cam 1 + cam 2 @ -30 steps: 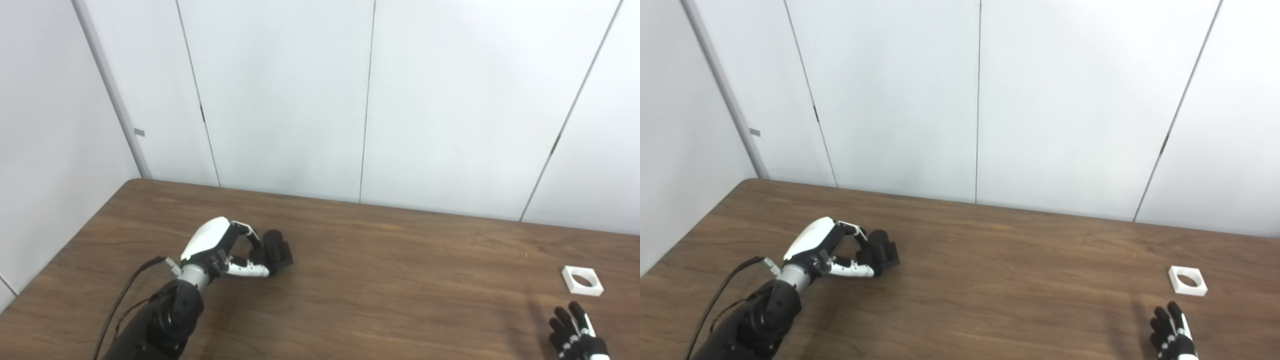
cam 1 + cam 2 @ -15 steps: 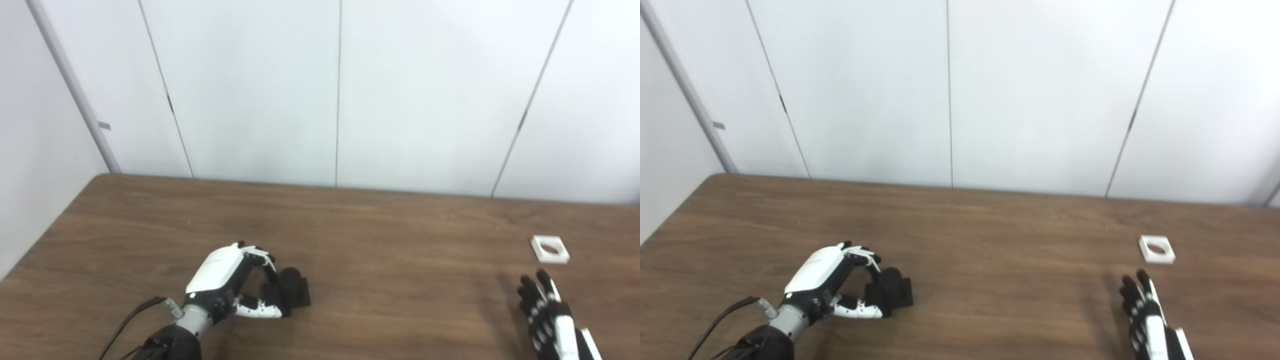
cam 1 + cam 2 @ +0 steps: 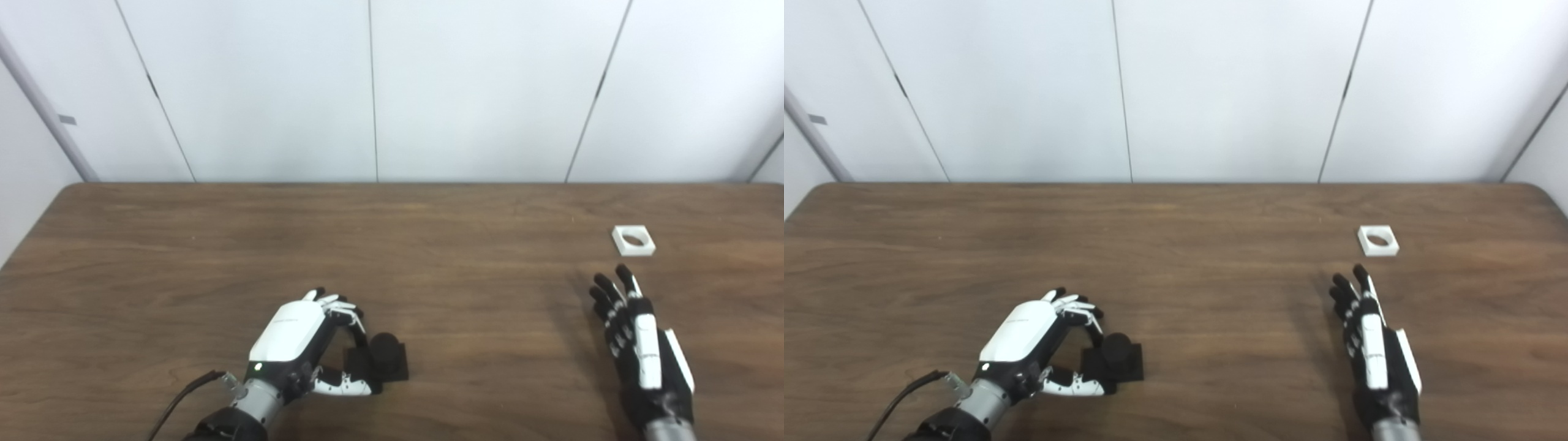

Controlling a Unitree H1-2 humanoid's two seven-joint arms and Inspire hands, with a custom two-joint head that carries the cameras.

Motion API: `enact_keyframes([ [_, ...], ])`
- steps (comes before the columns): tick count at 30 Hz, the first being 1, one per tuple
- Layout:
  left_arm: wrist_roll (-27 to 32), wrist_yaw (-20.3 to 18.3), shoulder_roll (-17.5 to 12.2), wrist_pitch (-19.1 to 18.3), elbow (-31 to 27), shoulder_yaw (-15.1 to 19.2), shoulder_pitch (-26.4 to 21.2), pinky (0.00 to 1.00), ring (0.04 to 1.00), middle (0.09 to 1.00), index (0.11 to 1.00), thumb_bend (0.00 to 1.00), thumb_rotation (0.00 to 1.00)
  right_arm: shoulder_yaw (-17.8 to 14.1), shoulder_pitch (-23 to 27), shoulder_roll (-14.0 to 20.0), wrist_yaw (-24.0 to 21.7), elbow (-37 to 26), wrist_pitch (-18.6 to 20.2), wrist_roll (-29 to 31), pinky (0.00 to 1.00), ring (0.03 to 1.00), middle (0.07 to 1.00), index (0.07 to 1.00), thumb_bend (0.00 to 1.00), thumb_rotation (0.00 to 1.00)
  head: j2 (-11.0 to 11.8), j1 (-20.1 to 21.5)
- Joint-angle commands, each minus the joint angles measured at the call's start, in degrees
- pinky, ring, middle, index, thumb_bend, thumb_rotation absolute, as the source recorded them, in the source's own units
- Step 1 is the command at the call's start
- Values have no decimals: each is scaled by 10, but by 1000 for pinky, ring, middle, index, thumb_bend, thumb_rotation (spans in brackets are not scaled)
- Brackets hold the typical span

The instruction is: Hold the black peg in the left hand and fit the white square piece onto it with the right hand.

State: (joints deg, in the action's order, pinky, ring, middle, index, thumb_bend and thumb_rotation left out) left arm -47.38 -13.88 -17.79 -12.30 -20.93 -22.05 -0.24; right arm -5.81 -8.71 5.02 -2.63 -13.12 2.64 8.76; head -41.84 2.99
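Note:
The black peg point(image 3: 1115, 354) stands upright on its square base on the brown table point(image 3: 1176, 245), front left. My left hand point(image 3: 1029, 337) is just to its left, fingers point(image 3: 1077, 306) curved toward it and thumb tip at the base's front corner, holding it between thumb and fingers. The white square piece point(image 3: 1378, 240) with a round hole lies flat at the far right. My right hand point(image 3: 1369, 343) is open, fingers stretched out and pointing at the white piece, a short way in front of it and apart from it.
White wall panels point(image 3: 1213, 92) stand right behind the table's far edge. The table's rounded right corner point(image 3: 1552, 193) shows in the right eye view. A black cable point(image 3: 900, 398) runs along my left forearm.
The camera has turned right and tilted down, so the whole picture shifted. My right hand has come further forward toward the white piece. My left hand still holds the peg.

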Motion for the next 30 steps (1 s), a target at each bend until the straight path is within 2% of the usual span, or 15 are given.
enact_keyframes([
  [1, -17, -7, 6, 12, -21, -8, -5, 1000, 893, 788, 485, 521, 49, 7, -3, -3, -2, -19, 11, -1, 963, 926, 925, 979, 519, 984, -3, 3],
  [6, -27, -21, 19, 13, -25, -15, -1, 1000, 896, 787, 485, 521, 49, 5, -5, 2, 5, -35, 31, -11, 944, 914, 926, 963, 538, 896, -16, 15],
  [10, -33, -30, 29, 9, -24, -16, 2, 1000, 893, 790, 486, 521, 49, 5, -2, 12, 3, -40, 28, -27, 923, 910, 923, 944, 519, 849, -22, 17],
  [12, -37, -33, 31, 8, -23, -16, 3, 1000, 896, 791, 486, 521, 49, 2, 0, 12, 3, -44, 33, -28, 924, 903, 912, 924, 522, 775, -23, 18],
  [20, -42, -22, 38, 16, -10, -13, 9, 1000, 893, 790, 486, 521, 50, -14, 27, 22, 9, -69, 67, -34, 926, 899, 892, 870, 575, 626, -24, 35],
  [21, -41, -20, 38, 17, -9, -12, 10, 1000, 894, 790, 486, 521, 50, -18, 35, 24, 11, -74, 75, -30, 896, 900, 892, 854, 592, 536, -24, 35],
  [22, -38, -18, 38, 19, -7, -11, 12, 1000, 894, 790, 486, 521, 50, -21, 45, 30, 13, -78, 83, -36, 893, 901, 893, 851, 595, 525, -21, 50],
  [24, -35, -16, 38, 21, -6, -9, 14, 1000, 894, 790, 486, 521, 49, -20, 63, 47, 20, -83, 95, -74, 838, 883, 878, 826, 639, 489, -21, 50],
  [26, -35, -13, 36, 26, -4, -6, 15, 1000, 892, 789, 485, 521, 49, -17, 79, 65, 27, -88, 109, -118, 881, 888, 863, 797, 664, 474, -21, 50],
  [27, -35, -11, 37, 29, -1, -6, 14, 1000, 890, 788, 485, 521, 49, -16, 84, 69, 28, -88, 113, -129, 906, 896, 861, 787, 673, 466, -13, 77],
  [30, -32, -6, 36, 36, 5, -1, 15, 1000, 890, 787, 485, 521, 49, -22, 113, 86, 25, -86, 126, -133, 922, 906, 861, 747, 693, 397, -8, 96],
])
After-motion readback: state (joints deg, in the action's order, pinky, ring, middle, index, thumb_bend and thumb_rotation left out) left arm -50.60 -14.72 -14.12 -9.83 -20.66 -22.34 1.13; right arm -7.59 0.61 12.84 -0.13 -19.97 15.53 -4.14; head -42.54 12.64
